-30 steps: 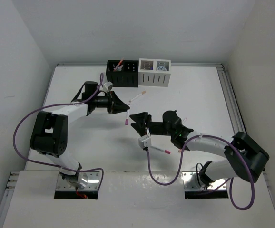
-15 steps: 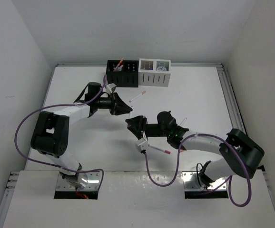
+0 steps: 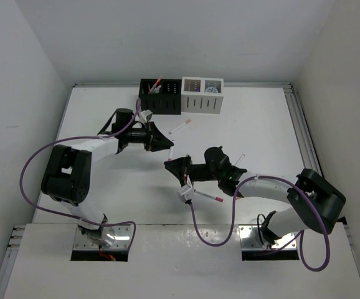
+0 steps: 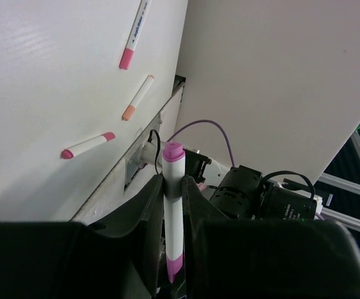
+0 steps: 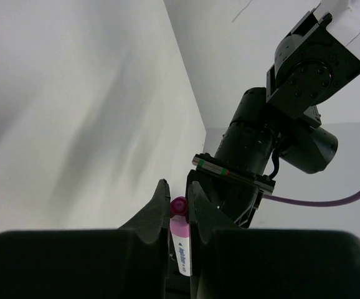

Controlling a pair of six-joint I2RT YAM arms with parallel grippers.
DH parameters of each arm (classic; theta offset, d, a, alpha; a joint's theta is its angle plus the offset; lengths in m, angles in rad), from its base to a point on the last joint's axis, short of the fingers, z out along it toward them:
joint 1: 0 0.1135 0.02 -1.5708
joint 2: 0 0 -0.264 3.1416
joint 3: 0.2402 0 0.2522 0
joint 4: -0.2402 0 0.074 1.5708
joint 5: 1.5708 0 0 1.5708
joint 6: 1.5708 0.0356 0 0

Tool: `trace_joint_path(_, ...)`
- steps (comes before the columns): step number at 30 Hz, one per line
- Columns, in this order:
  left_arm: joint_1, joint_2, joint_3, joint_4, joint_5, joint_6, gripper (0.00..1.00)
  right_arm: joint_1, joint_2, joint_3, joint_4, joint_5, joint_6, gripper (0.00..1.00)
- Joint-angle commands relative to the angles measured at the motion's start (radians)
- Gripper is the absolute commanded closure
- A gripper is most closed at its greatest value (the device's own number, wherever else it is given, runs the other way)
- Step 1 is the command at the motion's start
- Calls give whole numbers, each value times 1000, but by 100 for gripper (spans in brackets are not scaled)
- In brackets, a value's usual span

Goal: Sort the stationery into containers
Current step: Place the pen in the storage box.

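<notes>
Top external view: both of my arms met over the table (image 3: 261,124), sharing one pink-capped marker (image 4: 172,218).
My left gripper (image 4: 172,182) was releasing its white barrel, and my right gripper (image 5: 179,194) pinched the same marker's capped end.

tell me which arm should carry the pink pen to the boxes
Right, probably: its fingers clamp the pink pen, and the left gripper is letting go.
</notes>
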Motion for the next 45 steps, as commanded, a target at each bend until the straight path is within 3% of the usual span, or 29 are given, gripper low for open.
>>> trace_joint_path(1, -4, -26, -4, 28, -6, 18, 78, 4, 14, 31, 10, -38, -8, 97)
trace_joint_path(2, -1, -36, -9, 28, -6, 21, 71, 2, 16, 31, 27, -38, -8, 99)
trace_joint_path(3, 1, -39, -10, 31, -7, 24, 49, 1, 16, 28, 36, -40, -8, 100)
trace_joint_path(4, 5, -45, -18, 37, -7, 32, 40, -1, 16, 23, 48, -40, -5, 100)
trace_joint_path(5, 8, -56, -22, 41, -10, 36, 10, -2, 13, 20, 74, -44, 2, 100)
trace_joint_path(6, 21, -62, -24, 34, -21, 59, 0, -4, 13, 20, 84, -44, 2, 100)
trace_joint_path(10, 87, -88, -7, -15, -70, 139, 0, -14, -3, 46, 110, -37, 47, 100)
trace_joint_path(13, 195, -78, 77, -93, -109, 272, 0, -43, 16, 129, 170, 43, 248, 100)
trace_joint_path(14, 226, -73, 106, -160, -139, 312, 0, -57, 26, 220, 170, 72, 411, 100)
trace_joint_path(16, 314, -88, 157, -166, -177, 398, 0, -111, 86, 339, 156, 173, 602, 100)
trace_joint_path(19, 381, -133, 186, -138, -260, 542, 0, -206, 218, 624, 52, 270, 1013, 100)
trace_joint_path(20, 390, -137, 203, -190, -298, 594, 0, -224, 256, 771, -21, 296, 1081, 100)
trace_joint_path(23, 412, -183, 191, -180, -328, 724, 0, -304, 405, 990, -48, 356, 1320, 100)
trace_joint_path(28, 455, -237, 83, -133, -204, 929, 0, -396, 673, 1342, -108, 405, 1590, 100)
trace_joint_path(33, 466, -285, 16, -94, -41, 1093, 0, -444, 836, 1504, -107, 404, 1723, 100)
trace_joint_path(35, 450, -302, -16, -97, -27, 1136, 6, -445, 881, 1527, -96, 387, 1738, 100)
trace_joint_path(38, 435, -302, -32, -158, -26, 1178, 15, -441, 902, 1498, -73, 390, 1723, 100)
trace_joint_path(43, 398, -302, -29, -216, -78, 1277, 15, -438, 928, 1458, -74, 388, 1689, 100)
trace_joint_path(45, 366, -300, -24, -232, -113, 1310, 16, -433, 947, 1444, -61, 393, 1642, 96)
